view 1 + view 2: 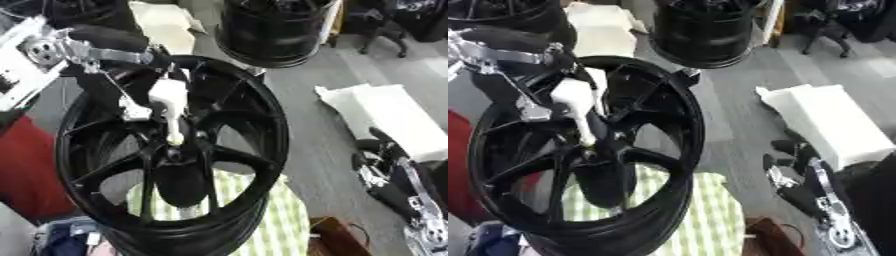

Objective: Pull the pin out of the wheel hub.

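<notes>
**Left hand on the pin at the wheel hub**

Your left hand reaches in from the upper left, over the rim of the black wheel, which stands tilted toward you on a green-and-white checked cloth. The fingers are curled around the upper part of a white pin. The pin points downward, its lower tip meeting the hub at the centre where the spokes join. Whether the tip sits inside the hub bore or only touches it cannot be told.

Your right hand lies idle at the lower right, well apart from the wheel, with its fingers relaxed and holding nothing.

A second black wheel stands behind the first, at the top centre. A white block lies on the grey floor to the right.
</notes>
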`<state>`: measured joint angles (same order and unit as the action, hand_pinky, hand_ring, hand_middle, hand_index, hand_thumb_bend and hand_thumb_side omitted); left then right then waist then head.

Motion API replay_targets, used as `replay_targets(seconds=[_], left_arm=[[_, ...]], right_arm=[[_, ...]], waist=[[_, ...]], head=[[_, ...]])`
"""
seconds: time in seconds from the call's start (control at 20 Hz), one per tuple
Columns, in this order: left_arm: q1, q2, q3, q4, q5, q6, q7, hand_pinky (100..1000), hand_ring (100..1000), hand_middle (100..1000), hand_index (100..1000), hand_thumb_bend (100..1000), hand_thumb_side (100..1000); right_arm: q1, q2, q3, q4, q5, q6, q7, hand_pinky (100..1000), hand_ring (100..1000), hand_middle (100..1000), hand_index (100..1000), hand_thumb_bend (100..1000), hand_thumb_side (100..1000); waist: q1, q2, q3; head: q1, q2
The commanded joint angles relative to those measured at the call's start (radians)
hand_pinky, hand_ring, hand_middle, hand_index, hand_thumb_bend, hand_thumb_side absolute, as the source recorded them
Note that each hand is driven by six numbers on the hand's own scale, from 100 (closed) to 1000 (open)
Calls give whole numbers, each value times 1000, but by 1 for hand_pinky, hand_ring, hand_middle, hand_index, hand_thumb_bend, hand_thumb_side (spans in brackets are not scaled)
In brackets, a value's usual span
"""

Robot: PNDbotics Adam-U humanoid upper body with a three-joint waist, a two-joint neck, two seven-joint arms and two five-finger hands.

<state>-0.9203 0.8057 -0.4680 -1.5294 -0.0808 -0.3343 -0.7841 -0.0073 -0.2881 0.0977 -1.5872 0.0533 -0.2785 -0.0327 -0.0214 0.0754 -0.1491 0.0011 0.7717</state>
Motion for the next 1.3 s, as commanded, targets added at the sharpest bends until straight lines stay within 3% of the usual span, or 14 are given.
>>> replay_targets(seconds=[0.05,0.25,0.45,0.6,0.75,0.85,0.9,1.05,1.15,1.3], left_arm=[[28,103,128,-31,15,-101,-123,567,422,413,606,100,416],[163,209,280,-29,27,-66,-123,577,425,418,615,100,385],[339,263,410,27,4,-44,-101,586,440,437,637,100,335],[449,246,474,82,-54,-38,-71,639,517,530,729,100,258],[542,200,519,131,-150,-29,-32,729,658,695,859,100,172],[593,162,547,158,-220,-16,0,772,729,764,908,110,249],[613,143,563,168,-253,-7,22,804,766,803,933,255,332],[663,87,615,183,-335,26,104,848,816,860,967,524,499],[694,46,660,177,-380,59,177,862,828,873,974,596,583],[734,-18,712,148,-446,109,281,864,830,871,979,594,634]], right_arm=[[-1,-22,-13,-10,-2,-2,-6,699,839,746,952,242,389],[0,-22,-19,-11,0,-2,-12,699,839,746,952,241,389],[-4,-19,-23,-12,2,-2,-16,699,839,746,952,241,390],[-6,-18,-24,-12,3,-2,-18,699,839,746,952,240,391],[-6,-17,-25,-12,3,-1,-19,699,839,745,952,241,392],[-5,-17,-27,-12,2,0,-21,699,839,745,952,241,391],[-5,-17,-28,-13,1,0,-22,699,839,745,952,241,390],[-6,-16,-29,-13,1,1,-23,699,839,745,952,239,391],[-6,-14,-30,-13,0,1,-24,699,839,745,952,239,391],[-8,-12,-30,-14,1,0,-23,699,839,745,952,238,393]], waist=[[1,-18,7],[1,-16,26],[-2,-11,43],[-4,-7,50],[-6,-3,50],[-8,-1,50],[-9,0,50],[-11,3,53],[-12,5,56],[-13,7,59]], head=[[-5,-2],[-10,-2],[-20,-2],[-23,-2],[-27,-2],[-27,-2],[-26,-2],[-28,-2],[-29,-2],[-32,-2]])
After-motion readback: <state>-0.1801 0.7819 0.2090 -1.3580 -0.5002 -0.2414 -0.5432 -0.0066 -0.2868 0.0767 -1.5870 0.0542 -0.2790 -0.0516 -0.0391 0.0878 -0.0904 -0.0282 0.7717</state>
